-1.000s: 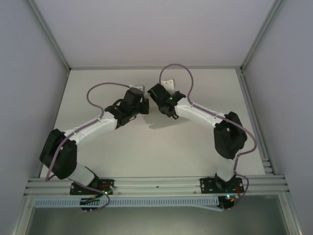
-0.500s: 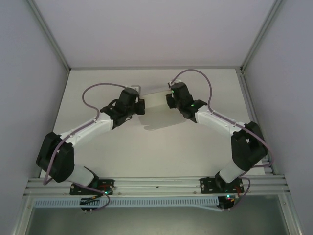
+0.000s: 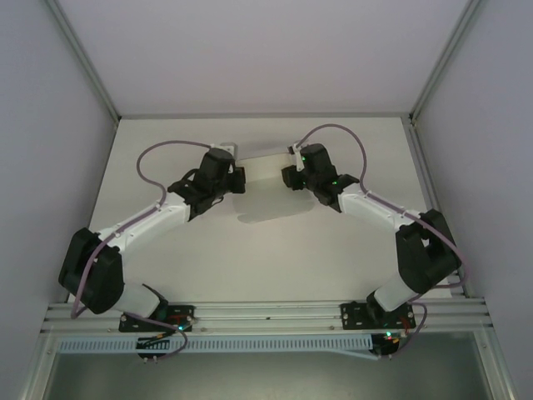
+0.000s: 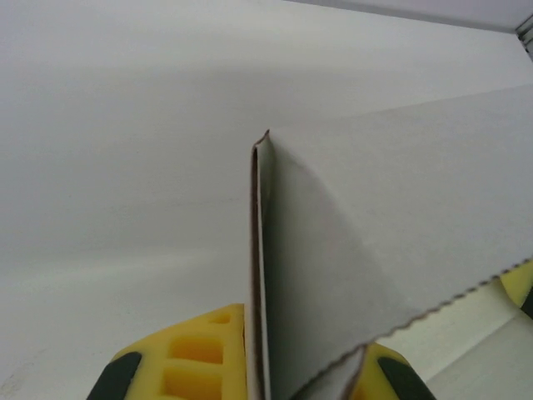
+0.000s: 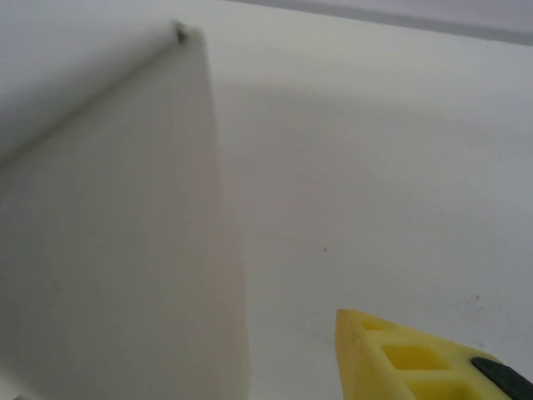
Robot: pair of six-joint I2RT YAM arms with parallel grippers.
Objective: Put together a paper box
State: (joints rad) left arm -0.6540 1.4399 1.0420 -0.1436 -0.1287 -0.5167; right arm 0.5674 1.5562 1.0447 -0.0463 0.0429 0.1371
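While left claw (image 4: 283, 372) pinches box (image 4: 379, 233), arms (image 3: 150, 218) bent

White matte table (image 3: 275, 258), grey walls on three sides, aluminium rail (image 3: 266, 310) along its near edge, left arm base (image 3: 156, 318) and right arm base (image 3: 376, 317) bolted there, soft shadow (image 3: 268, 218) of the lifted paper box (image 3: 265, 177) on the far middle, tiny dark specks (image 5: 325, 248).

left arm (image 3: 150, 218) and right arm (image 3: 375, 206) bowed inward; left gripper (image 3: 238, 180) pinched tight, right gripper (image 3: 288, 174) with fingers apart
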